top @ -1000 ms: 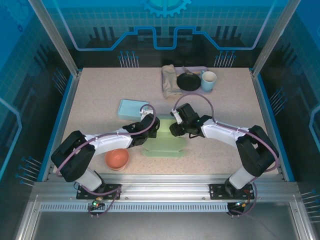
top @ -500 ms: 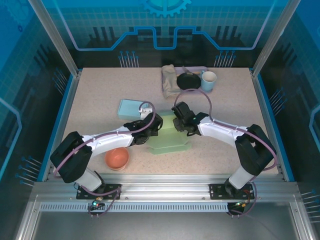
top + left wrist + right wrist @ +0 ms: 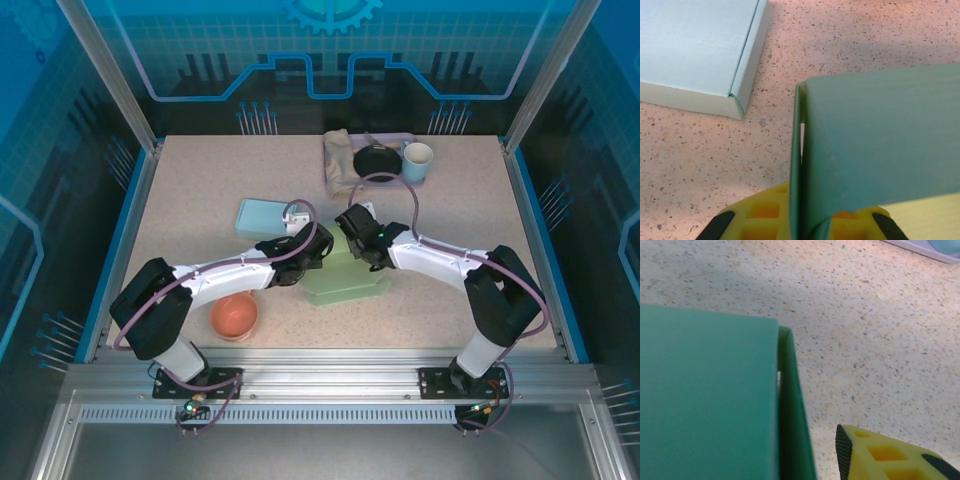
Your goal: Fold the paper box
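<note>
Two robot arms meet over a pale green, half-folded paper box (image 3: pixel 345 285) lying just toward 6 o'clock of the centre of the speckled beige tabletop (image 3: pixel 190 190), seen from overhead. The left gripper (image 3: pixel 801 226) is clamped tight on a thin upright wall of the box, the paper sandwiched between its yellow fingers, with a broad green panel bending away toward 3 o'clock in the wrist view. The right gripper (image 3: pixel 352 230) hovers at the box's 3 o'clock edge. Its one visible yellow finger (image 3: pixel 880 456) stands apart from a raised green wall, and the jaws are parted, not closed on anything. A flat light blue rectangular box (image 3: pixel 262 216) sits at 10 o'clock of the green one, a round orange bowl (image 3: pixel 234 316) at 8 o'clock. The fold looks unfinished, and the hazards are plain: a hard pinch could crease or tear the thin wall, a push from the right side could skid the light box across the table or twist it out of the left grip, and the two wrists, working so close together, could knock each other.
</note>
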`<state>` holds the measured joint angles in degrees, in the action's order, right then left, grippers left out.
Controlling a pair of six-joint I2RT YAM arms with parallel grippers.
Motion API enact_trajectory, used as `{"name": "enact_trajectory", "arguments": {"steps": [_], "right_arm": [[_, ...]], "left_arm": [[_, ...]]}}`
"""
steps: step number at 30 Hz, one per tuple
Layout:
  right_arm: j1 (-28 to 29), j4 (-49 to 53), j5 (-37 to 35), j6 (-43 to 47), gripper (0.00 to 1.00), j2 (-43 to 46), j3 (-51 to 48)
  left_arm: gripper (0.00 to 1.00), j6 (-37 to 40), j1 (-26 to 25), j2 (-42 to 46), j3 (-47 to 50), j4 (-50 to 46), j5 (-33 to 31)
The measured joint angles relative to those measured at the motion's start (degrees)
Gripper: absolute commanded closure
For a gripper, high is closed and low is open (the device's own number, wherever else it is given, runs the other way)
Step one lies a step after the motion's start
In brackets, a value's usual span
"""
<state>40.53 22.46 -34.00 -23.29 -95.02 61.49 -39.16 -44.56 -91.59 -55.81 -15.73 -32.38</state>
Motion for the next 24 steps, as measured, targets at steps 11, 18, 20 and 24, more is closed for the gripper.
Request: {"name": "enact_trajectory", "arguments": {"steps": [11,18,20,24], "right_arm": [[2.4,-6.97,19.8,3.87,0.51,4.55,-3.58],[4.44,-3.3,23.41,3.82,0.49,8.2,-2.89],[4.17,-1.88,24.15,3.8,0.49,10.82,-2.23],[0.76,0.74,25.0,3.06,0.49,15.93,-0.83]], "left_arm": [[0.91,0.07,1.68,-1.31,0.04,-6.99,-4.07],[0.91,0.7,1.97,-1.38,0.81,-6.93,-4.85],[0.91,1.84,1.97,-1.05,2.36,-4.52,-4.26],[0.91,4.96,1.97,1.03,6.14,0.76,-2.27]]}}
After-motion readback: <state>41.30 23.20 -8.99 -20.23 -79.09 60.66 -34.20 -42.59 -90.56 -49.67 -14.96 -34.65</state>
